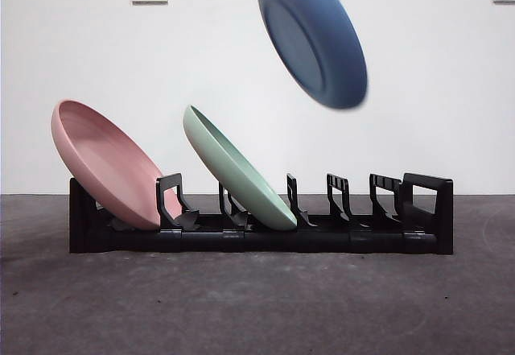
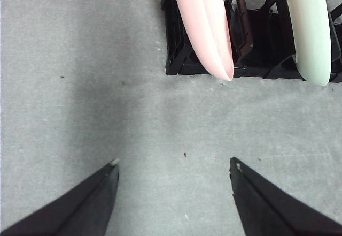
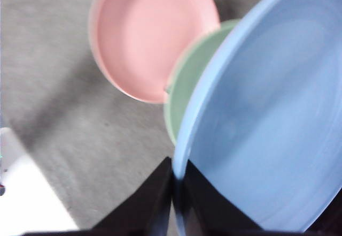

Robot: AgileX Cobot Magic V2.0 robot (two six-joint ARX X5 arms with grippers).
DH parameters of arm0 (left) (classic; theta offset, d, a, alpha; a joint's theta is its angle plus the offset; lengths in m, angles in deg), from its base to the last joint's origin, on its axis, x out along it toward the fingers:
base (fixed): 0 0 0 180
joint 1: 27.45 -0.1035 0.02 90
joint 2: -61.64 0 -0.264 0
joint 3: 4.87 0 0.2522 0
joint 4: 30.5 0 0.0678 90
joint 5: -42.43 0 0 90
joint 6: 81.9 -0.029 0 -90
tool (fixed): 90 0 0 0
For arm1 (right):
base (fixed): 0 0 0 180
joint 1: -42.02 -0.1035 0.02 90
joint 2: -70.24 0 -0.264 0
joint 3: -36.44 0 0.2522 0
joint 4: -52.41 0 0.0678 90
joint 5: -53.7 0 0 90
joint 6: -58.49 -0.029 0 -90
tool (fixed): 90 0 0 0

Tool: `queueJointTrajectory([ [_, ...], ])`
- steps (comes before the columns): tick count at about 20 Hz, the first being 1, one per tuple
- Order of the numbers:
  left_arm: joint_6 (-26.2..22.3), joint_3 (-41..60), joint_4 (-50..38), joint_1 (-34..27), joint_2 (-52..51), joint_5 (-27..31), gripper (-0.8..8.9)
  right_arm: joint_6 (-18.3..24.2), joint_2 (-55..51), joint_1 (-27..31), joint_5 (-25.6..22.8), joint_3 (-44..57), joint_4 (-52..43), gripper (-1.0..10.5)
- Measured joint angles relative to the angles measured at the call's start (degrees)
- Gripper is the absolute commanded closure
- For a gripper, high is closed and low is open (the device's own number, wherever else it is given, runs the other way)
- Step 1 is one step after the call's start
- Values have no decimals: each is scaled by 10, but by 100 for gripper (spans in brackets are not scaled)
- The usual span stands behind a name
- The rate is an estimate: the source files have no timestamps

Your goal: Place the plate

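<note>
Overhead, the blue plate [image 1: 314, 37] hangs tilted above the black rack [image 1: 261, 230], which holds the pink plate [image 1: 109, 166] and green plate [image 1: 237, 170]. The right gripper [image 3: 173, 185] pinches its rim. The left gripper [image 2: 173, 164] hovers over the desk [image 2: 80, 86], fingers [image 2: 101, 193] spread, touching nothing.

Black, tapered, pointed tool [image 2: 173, 164] jaws
</note>
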Motion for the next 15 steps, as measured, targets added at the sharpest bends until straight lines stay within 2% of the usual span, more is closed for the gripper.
queueJointTrajectory([
  [3,0,0,0,0,0,0,482,2,-68,-40,-36,48,-50,933],
  [7,0,0,0,0,0,0,482,11,-190,-118,-103,200,-159,933],
  [15,0,0,0,0,0,0,482,31,-375,-306,-282,457,-231,933],
])
